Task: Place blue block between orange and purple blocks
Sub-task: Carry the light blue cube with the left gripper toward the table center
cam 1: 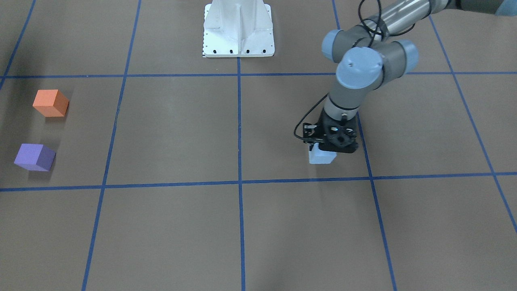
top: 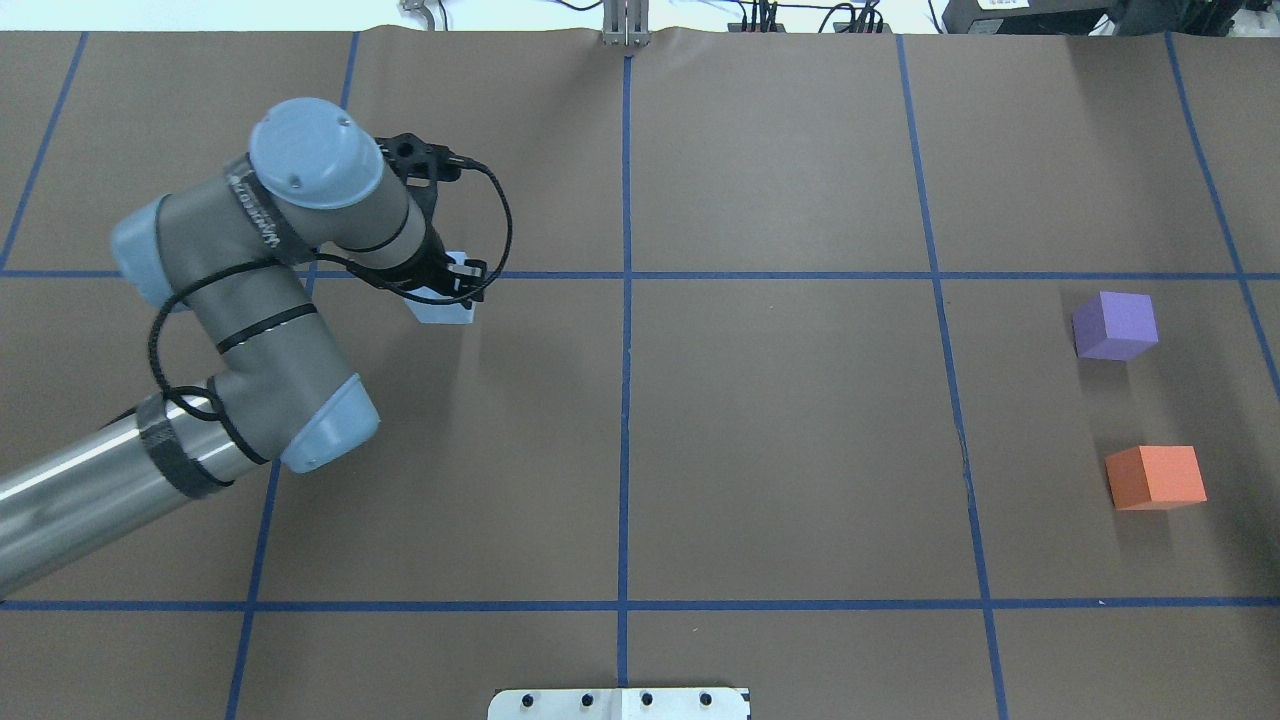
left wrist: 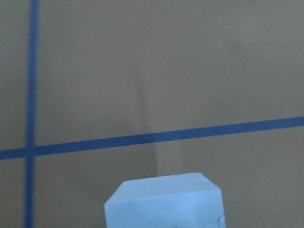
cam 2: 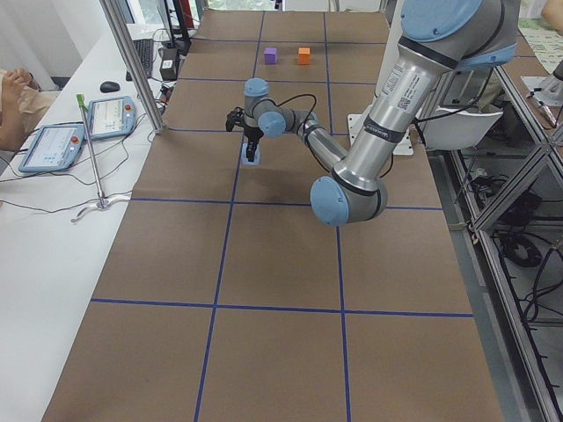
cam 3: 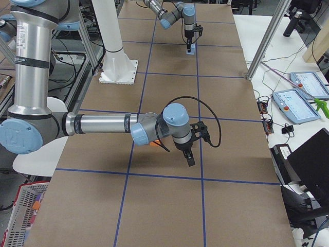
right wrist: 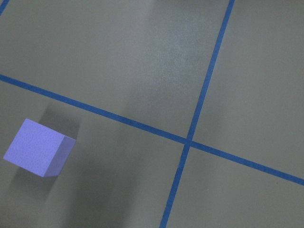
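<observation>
The light blue block [cam 1: 322, 156] sits under my left gripper [cam 1: 325, 150], right of the table's middle in the front-facing view. The gripper is down around it and looks shut on it; the wrist hides the fingers. The block fills the bottom of the left wrist view [left wrist: 164, 202] and shows overhead [top: 443, 308]. The orange block [top: 1155, 477] and the purple block [top: 1114, 325] stand apart at the far left in the front-facing view, a gap between them. The purple block shows in the right wrist view [right wrist: 38, 148]. My right gripper [cam 3: 190, 159] shows only in the exterior right view, hovering; I cannot tell its state.
The white robot base [cam 1: 239, 28] stands at the table's robot-side edge. Blue tape lines [top: 626, 300] divide the brown table into squares. A side table with tablets [cam 2: 84, 132] runs along the far edge.
</observation>
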`<state>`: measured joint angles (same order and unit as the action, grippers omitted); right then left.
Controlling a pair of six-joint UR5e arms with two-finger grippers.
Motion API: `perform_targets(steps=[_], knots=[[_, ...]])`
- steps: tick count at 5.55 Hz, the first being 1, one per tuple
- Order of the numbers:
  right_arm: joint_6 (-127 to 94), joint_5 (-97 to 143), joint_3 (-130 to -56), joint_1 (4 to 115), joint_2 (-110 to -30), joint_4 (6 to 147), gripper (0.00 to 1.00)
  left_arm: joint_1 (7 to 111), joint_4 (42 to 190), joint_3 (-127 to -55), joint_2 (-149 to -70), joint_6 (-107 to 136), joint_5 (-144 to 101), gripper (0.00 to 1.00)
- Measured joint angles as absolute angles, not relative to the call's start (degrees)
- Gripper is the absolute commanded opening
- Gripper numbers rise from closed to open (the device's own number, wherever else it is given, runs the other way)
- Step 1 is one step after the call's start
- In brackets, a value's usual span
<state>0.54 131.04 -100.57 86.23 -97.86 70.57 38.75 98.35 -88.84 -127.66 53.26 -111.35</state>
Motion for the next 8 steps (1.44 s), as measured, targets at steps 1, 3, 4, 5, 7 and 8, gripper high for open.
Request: perform_targets(steps=[1,3,4,5,7,8], knots=[[0.53,131.04,-100.55,86.22,-97.9,70.58,1.0,35.77,98.21,-84.36,-133.31,54.48,-110.18,0.0],[0.5,131.07,-100.55,86.22,-97.91,70.58,1.0,31.59,98.07,-78.5,-140.21,59.43,-105.12,0.19],[0.46,131.12,-100.55,86.22,-97.91,70.58,1.0,30.25,97.79,-77.85,-141.0,60.18,-103.96,0.44],[0.42,131.13,-100.55,86.22,-97.91,70.58,1.0,28.95,97.35,-77.66,-141.19,61.69,-102.8,0.72],[0.43,131.13,-100.55,86.22,-97.91,70.58,1.0,27.78,97.11,-77.75,-141.41,65.0,-101.49,1.0],[0.41,131.13,-100.62,86.22,-97.86,70.55,1.0,28.14,96.95,-78.45,-141.42,64.93,-101.49,1.0]])
